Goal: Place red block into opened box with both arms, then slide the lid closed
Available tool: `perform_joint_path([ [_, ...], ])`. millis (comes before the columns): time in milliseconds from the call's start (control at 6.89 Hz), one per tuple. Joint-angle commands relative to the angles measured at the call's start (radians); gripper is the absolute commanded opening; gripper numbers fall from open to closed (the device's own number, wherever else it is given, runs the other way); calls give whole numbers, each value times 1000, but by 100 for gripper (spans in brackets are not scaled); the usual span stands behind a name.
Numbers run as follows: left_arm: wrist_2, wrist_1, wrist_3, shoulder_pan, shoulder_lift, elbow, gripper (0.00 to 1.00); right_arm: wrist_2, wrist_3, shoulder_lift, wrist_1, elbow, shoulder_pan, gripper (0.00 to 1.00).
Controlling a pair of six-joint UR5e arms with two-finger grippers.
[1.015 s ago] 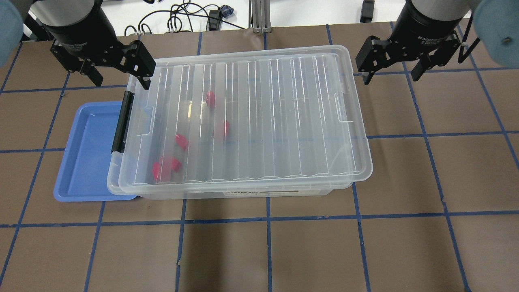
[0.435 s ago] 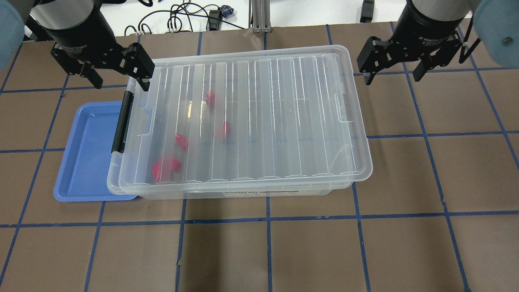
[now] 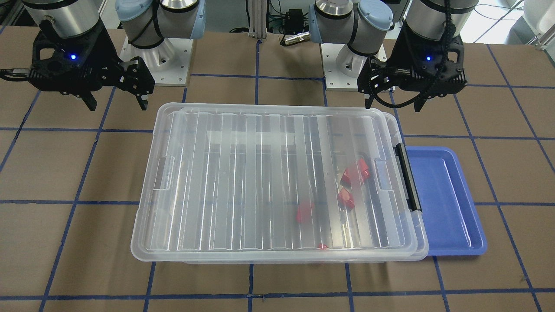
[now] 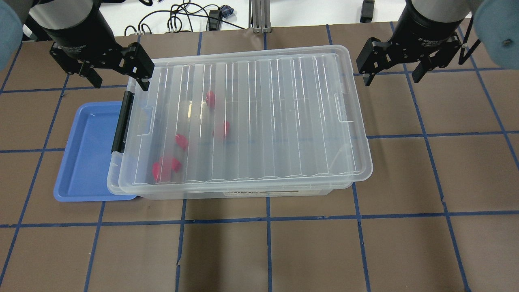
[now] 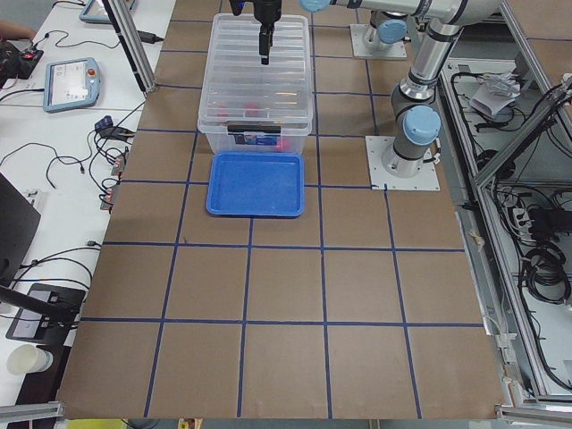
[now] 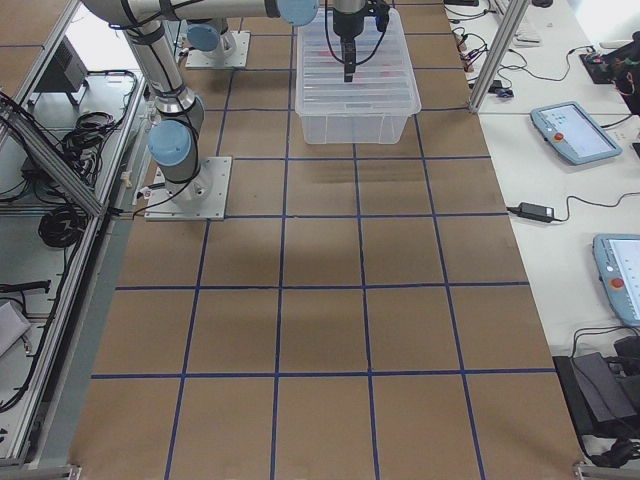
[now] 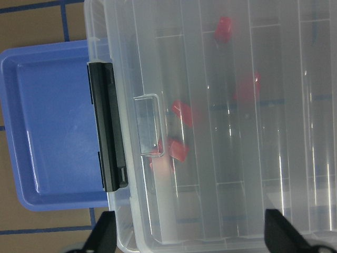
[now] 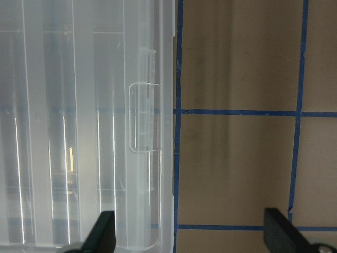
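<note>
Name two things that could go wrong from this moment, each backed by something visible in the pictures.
1. The lid looks slightly offset from the rim of the box along the near edge. It may not be fully seated, so a knock could shift it.
2. The left gripper, jaws open, hangs well above the box's far corner by the black latch. A careless descent might clip the rim and drag the box.

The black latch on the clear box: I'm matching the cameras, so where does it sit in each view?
Front-facing: latch right of centre.
Overhead: latch left of centre.
Exterior left: latch near top, small.
Exterior right: not visible.
Left wrist: latch left of centre.
Right wrist: not in it.
Landmark: blue tray, beside the latch wherever it shows.
</note>
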Motion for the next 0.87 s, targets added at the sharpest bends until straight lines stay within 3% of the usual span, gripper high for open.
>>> perform_joint_path([
  [0,0,0,1,-1,1,0,100,-1,0,-1,0,1,0,100],
  [725,0,-5,-9,-4,4,-3,100,-4,0,0,0,1,0,100],
])
